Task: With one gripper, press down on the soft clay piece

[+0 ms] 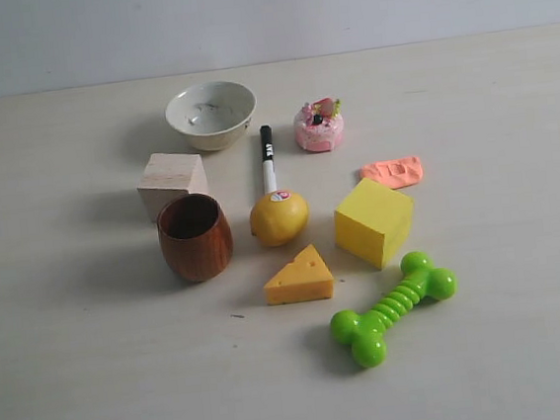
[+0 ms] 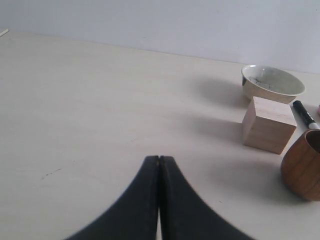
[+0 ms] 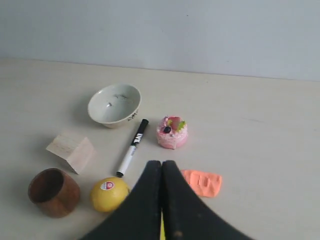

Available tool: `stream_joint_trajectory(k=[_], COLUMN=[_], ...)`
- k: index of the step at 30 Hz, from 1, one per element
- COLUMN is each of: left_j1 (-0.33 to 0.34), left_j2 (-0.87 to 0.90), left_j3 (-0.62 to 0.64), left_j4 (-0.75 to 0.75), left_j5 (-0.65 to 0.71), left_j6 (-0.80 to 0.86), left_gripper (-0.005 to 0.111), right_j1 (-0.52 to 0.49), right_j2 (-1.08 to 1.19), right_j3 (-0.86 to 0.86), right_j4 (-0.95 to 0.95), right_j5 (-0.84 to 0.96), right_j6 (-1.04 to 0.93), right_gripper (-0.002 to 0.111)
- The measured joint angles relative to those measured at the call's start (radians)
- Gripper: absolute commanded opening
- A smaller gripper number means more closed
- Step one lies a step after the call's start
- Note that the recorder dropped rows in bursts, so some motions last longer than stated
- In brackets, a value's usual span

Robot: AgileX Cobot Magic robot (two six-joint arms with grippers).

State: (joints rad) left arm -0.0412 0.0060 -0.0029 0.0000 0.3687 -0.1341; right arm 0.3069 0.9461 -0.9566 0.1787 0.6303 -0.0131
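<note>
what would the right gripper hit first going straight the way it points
Probably the pink cake toy, near its edge; the right gripper misses the soft clay piece. Depth unclear.

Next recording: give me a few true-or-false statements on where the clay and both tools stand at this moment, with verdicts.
1. The soft clay piece lies flat on the table with no tool on it. True.
2. The right tool is open. False: it is shut.
3. The wooden cup stands upright. True.
4. The green bone toy lies on top of the yellow cube. False: it lies on the table beside the cube.
5. The left tool is pressing the clay. False: it is shut over bare table, with the clay out of its view.
</note>
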Motion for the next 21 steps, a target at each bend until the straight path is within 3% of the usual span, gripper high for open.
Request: stream_joint_trajectory(k=[3,8,15,21], left_j1=[0.0,0.0,0.0,0.0], left_j2=[0.0,0.0,0.0,0.0], left_j3=[0.0,0.0,0.0,0.0], left_j4=[0.0,0.0,0.0,0.0], left_j5=[0.0,0.0,0.0,0.0], left_j6=[0.0,0.0,0.0,0.0], left_gripper=[0.0,0.0,0.0,0.0], right_j1=[-0.056,-0.294,-0.48,-0.495], right_j2=[-0.044,-0.251,-0.553,-0.675], right_j3=[0.027,0.203,0.441,0.553], right_j4=[-0.014,-0.017,-0.017,-0.017], right_j5=[0.009,-0.011,-0.082,-0.136], right_j6=[-0.002,-0.035,-0.085,-0.085], right_gripper=[0.0,0.0,0.0,0.0])
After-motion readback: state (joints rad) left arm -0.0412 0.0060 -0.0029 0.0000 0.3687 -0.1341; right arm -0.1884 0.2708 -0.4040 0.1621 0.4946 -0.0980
